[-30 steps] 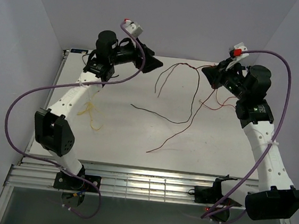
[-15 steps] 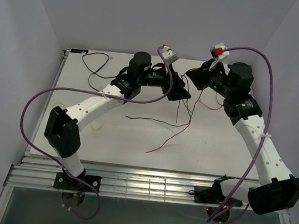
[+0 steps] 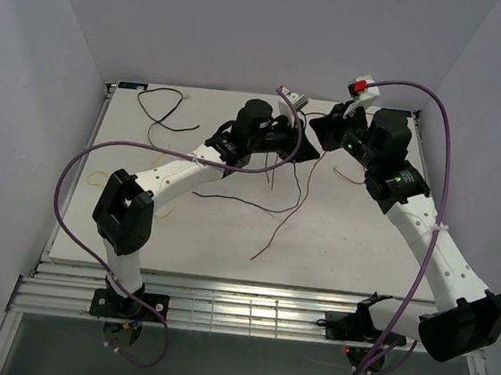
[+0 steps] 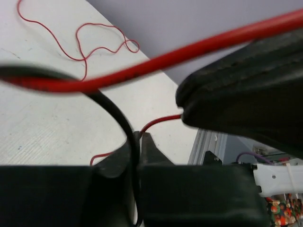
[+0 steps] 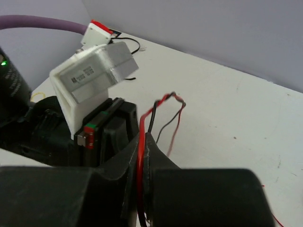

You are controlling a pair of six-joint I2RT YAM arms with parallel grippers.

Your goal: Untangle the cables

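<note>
The cables hang tangled from my grippers over the back middle of the table. In the left wrist view my left gripper [image 4: 140, 137] is shut on a black cable [image 4: 119, 116]; a blurred red cable [image 4: 189, 52] crosses just above it. The right gripper [image 5: 143, 137] is shut on that red cable [image 5: 141, 161], beside a black wire [image 5: 152, 120] and a dark red wire [image 5: 174, 127]. From above, the left gripper [image 3: 311, 151] and right gripper [image 3: 321, 130] nearly touch. A black strand [image 3: 249, 203] and a dark red strand [image 3: 277, 235] trail from them toward the front.
A separate black cable [image 3: 160, 108] lies at the back left. Yellow wire [image 3: 99, 177] lies along the left side, under the left arm. Loose red cable [image 3: 359, 177] loops on the table by the right arm. Walls close in the back and both sides.
The left arm swung from the back left to the middle, up to the right gripper, and its jaws closed on the black cable. The right gripper shifted slightly left, still holding the red cable.
</note>
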